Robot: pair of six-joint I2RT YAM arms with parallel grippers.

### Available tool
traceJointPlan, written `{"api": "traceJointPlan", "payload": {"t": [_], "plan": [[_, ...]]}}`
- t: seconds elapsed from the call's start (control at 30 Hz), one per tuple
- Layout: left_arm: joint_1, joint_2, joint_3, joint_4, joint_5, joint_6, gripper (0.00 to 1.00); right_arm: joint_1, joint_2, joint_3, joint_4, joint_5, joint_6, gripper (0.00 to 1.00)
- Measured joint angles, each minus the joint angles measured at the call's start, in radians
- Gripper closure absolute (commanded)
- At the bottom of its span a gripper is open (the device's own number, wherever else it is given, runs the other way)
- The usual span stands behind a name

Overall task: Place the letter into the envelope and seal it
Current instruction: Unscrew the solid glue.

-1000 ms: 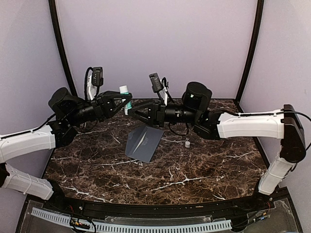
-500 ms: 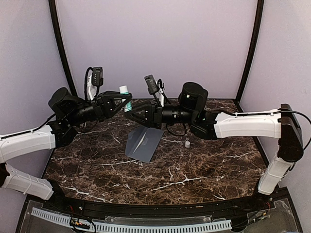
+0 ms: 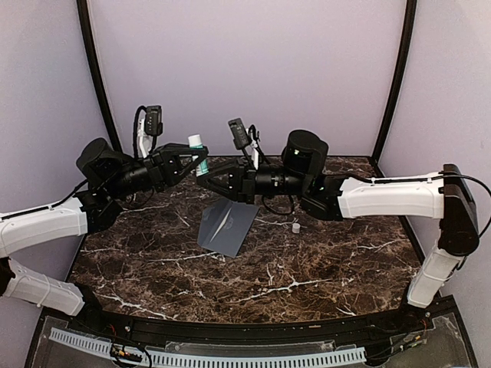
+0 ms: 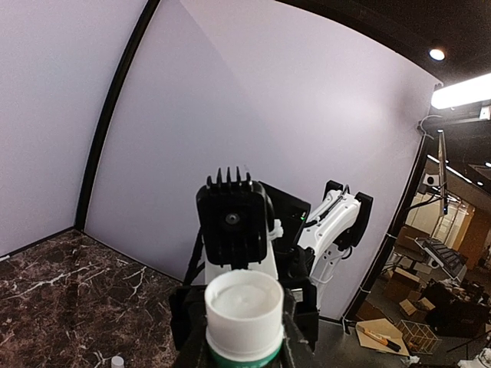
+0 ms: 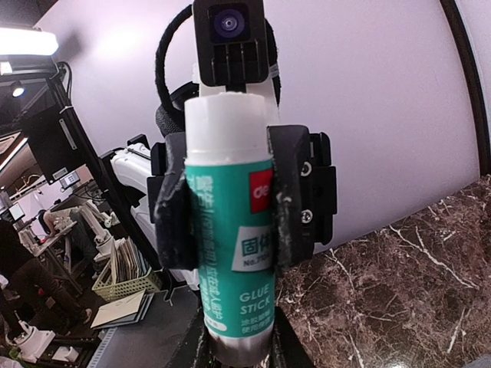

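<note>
1. The envelope lay flat on the dark marbled worktop, just left of the middle of the top view and turned at a slant. Neither end effector touched it. Whether its flap was folded shut could not be told.
2. To the right of the envelope and apart from it, a small white cap stood on the worktop. The same cap showed at the lower left edge of the left wrist view.
3. Above the envelope in the top view, towards the upper centre, a glue stick was held upright in the air, with a teal body and a white top.
4. The left end effector reached in from the left of the frame and pinched the stick's body. In the right wrist view its black pads pressed on either side of the teal label.
5. The right end effector came in from the right and met the stick's lower end. At the bottom edge of its own view it was closed on the stick's base, just under the left one's pads.
6. The left wrist view showed the stick's round white top at bottom centre, between its own fingers.
</note>
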Motion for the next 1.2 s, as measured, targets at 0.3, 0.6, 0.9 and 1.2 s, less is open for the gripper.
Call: {"api": "traceJointPlan", "payload": {"t": [0.3, 0.6, 0.9, 1.2], "plan": [[0.004, 0.0, -0.032, -0.056, -0.064, 0.057, 1.0, 0.002, -0.006, 0.0, -0.125, 0.119, -0.043, 0.93], [-0.012, -0.002, -0.071, -0.118, -0.221, 0.129, 1.0, 0.019, 0.001, 0.072, -0.371, 0.283, -0.058, 0.93], [-0.069, -0.011, -0.069, -0.224, -0.47, 0.223, 1.0, 0.034, 0.044, 0.159, -0.532, 0.425, -0.022, 0.93], [-0.084, 0.023, -0.016, -0.326, -0.618, 0.246, 1.0, 0.053, 0.113, 0.276, -0.655, 0.563, -0.005, 0.92]]}}
